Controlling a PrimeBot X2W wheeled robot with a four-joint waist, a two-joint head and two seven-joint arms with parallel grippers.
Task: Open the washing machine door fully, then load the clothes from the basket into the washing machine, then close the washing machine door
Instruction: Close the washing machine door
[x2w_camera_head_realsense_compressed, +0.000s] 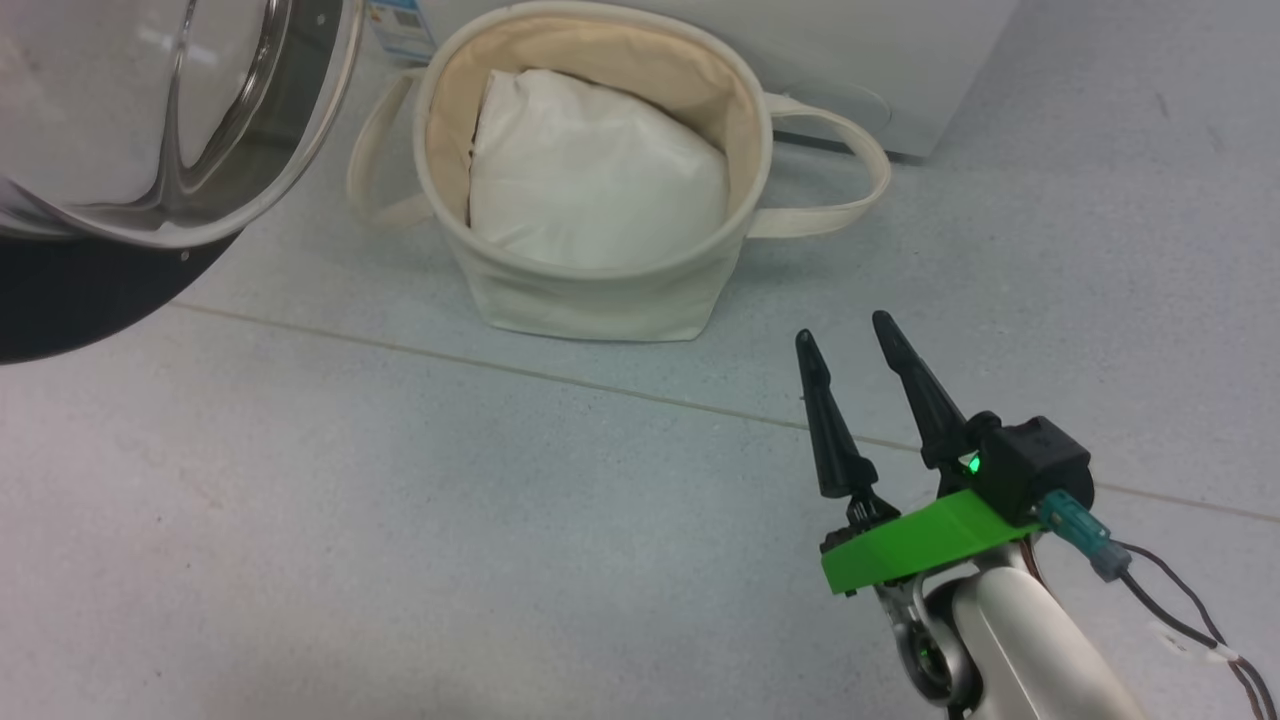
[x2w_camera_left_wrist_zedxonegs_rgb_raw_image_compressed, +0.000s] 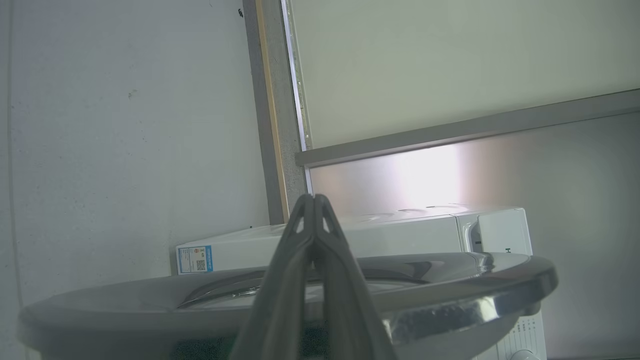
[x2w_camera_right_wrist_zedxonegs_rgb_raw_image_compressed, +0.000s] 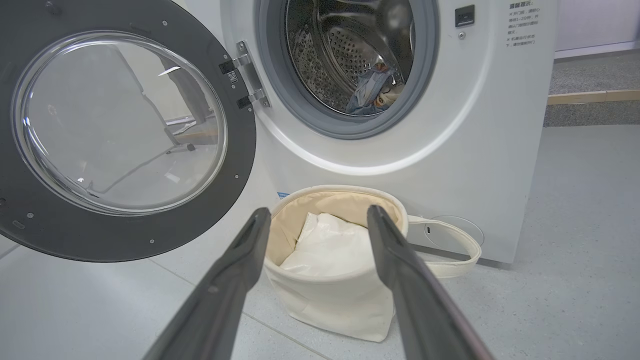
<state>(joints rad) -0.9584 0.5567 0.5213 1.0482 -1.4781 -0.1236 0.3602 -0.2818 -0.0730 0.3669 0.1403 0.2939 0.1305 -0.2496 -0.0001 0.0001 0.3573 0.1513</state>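
- Right gripper (x2w_camera_head_realsense_compressed: 843, 327): fingers spread wide, nothing between them. It hangs above the grey floor (x2w_camera_head_realsense_compressed: 400, 520), near the basket (x2w_camera_head_realsense_compressed: 590, 300) but apart from it.
- Right wrist view: the two fingers frame the basket, which stands just in front of the washing machine (x2w_camera_right_wrist_zedxonegs_rgb_raw_image_compressed: 475, 150), below the porthole.
- Left gripper (x2w_camera_left_wrist_zedxonegs_rgb_raw_image_compressed: 314, 197): fingers pressed together tip to tip, nothing pinched. They point across the edge of the washing machine door (x2w_camera_left_wrist_zedxonegs_rgb_raw_image_compressed: 450, 280), seen edge-on; cannot tell whether they touch it.
- Basket contents: a plain white pillow-like bundle (x2w_camera_head_realsense_compressed: 600, 180), seen from above in the head view.
- The clothes (x2w_camera_right_wrist_zedxonegs_rgb_raw_image_compressed: 372, 90): a light-blue bunch with orange-brown marks, lying inside the steel drum, low at the back. The right wrist view gives this; the head view looks down at the floor and cuts off the porthole.
- Door: swung wide open, hinges on the porthole's left in the right wrist view, black rim and clear bowl facing that camera. In the head view its bowl fills the upper left corner.
- Left wrist view adds the machine's top, a blue sticker (x2w_camera_left_wrist_zedxonegs_rgb_raw_image_compressed: 194, 259) on its corner and the wall behind.
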